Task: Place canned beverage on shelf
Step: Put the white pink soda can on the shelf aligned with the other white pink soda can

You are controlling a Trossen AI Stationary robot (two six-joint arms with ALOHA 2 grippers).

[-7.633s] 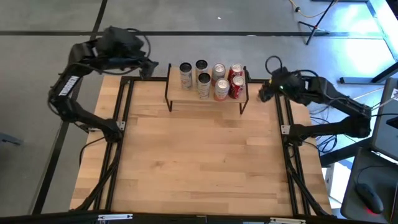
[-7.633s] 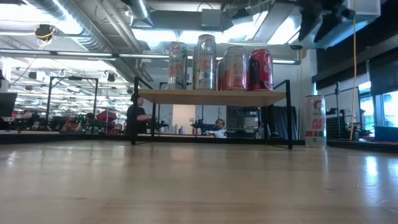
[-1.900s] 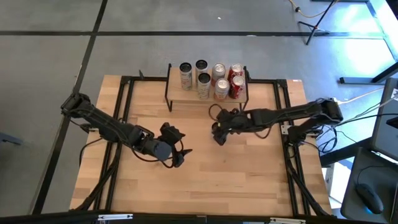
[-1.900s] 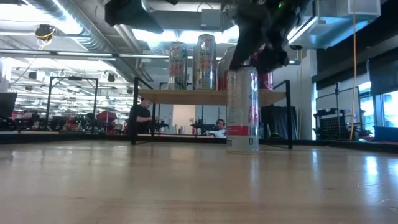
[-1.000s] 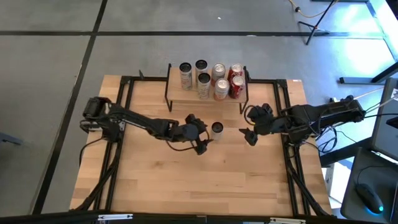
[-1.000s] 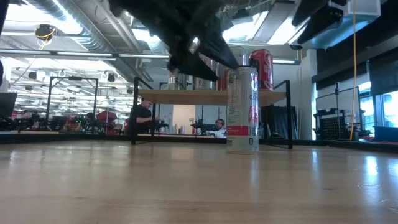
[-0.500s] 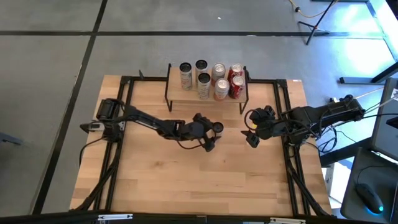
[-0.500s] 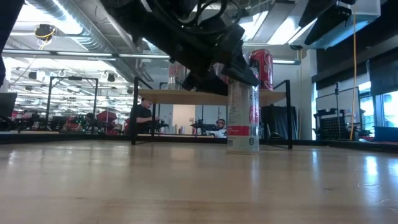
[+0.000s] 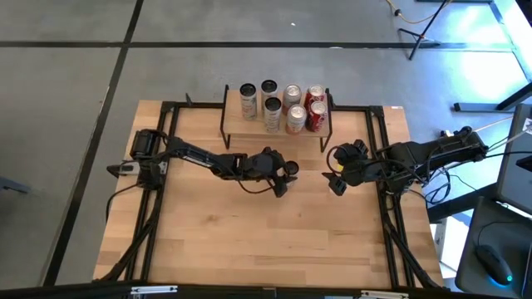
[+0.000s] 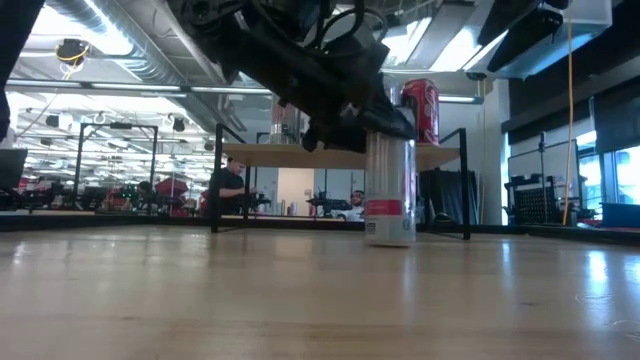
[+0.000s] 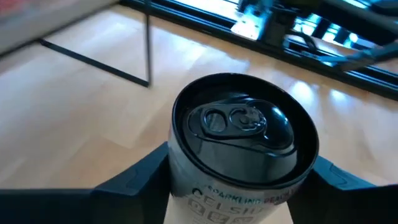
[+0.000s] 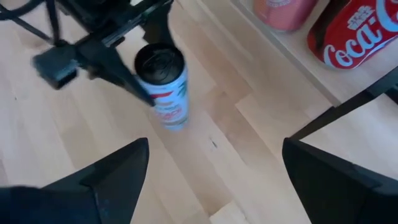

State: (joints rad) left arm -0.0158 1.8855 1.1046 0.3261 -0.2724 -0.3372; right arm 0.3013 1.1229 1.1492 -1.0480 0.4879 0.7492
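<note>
near the table's centre, just at 6 o'clock of the shelf, the canned beverage stands upright on the wooden tabletop. the left gripper, which a second ago was short of it with fingers wide, has closed in until its dark fingers hug the smooth cylindrical wall, seemingly clamped on the can; lifting to the shelf looks next. the right gripper waits at 3 o'clock, fingers apart. seven cans crowd the light wooden top.
</note>
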